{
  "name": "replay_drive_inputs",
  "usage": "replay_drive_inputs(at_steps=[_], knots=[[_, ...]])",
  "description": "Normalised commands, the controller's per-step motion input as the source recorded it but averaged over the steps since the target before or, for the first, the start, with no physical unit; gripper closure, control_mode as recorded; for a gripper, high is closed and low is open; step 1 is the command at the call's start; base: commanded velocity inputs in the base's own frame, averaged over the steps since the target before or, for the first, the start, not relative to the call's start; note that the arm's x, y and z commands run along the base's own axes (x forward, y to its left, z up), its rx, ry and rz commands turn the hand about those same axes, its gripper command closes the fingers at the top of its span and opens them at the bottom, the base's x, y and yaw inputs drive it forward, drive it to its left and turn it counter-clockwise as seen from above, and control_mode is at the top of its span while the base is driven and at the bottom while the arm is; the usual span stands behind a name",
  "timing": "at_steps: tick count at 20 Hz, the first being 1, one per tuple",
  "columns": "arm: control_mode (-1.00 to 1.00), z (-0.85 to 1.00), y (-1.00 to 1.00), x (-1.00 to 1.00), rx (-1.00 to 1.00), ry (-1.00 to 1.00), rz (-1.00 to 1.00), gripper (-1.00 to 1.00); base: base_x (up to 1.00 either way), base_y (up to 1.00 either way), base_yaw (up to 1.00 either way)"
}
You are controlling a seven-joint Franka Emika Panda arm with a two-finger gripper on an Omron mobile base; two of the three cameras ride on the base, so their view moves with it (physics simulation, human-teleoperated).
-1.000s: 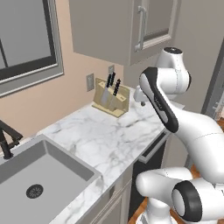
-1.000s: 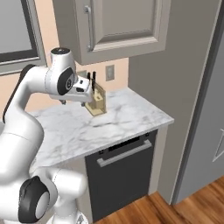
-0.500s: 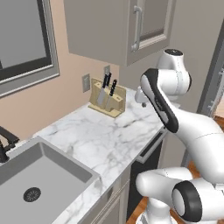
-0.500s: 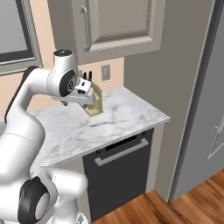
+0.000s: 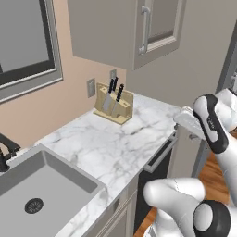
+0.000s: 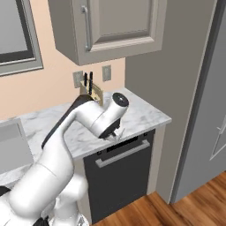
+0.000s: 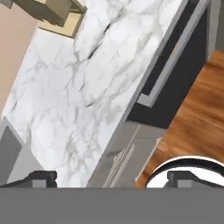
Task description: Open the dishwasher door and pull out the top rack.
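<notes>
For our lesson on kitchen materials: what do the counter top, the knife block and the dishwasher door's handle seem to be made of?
Counter top: polished marble or a lookalike, white with grey veins. Knife block: pale wood, tan and matte. Handle on the dishwasher door: probably brushed metal, plain grey against a dark panel.

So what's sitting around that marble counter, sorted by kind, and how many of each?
Knife block: 1
Wall outlets: 2
Sink: 1
Dishwasher door: 1
Total: 5

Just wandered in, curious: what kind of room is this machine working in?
A home-style kitchen, computer-rendered: a marble counter with a sink, a knife block, and a dark dishwasher door under the counter.
</notes>
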Motion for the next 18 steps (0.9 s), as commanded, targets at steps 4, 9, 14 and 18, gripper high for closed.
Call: replay_drive_inputs(at_steps=[4, 9, 14, 18], knots=[[-1.00, -1.00, -0.86, -0.03, 0.56, 0.00, -0.27, -1.00, 0.00, 0.00, 0.00], [-1.00, -1.00, -0.46, 0.02, 0.56, 0.00, -0.19, -1.00, 0.00, 0.00, 0.00], [-1.00, -1.00, 0.00, 0.34, 0.39, 0.06, -0.04, -1.00, 0.00, 0.00, 0.00], [-1.00, -0.81, 0.00, 0.53, 0.33, 0.00, 0.00, -1.00, 0.00, 0.00, 0.00]])
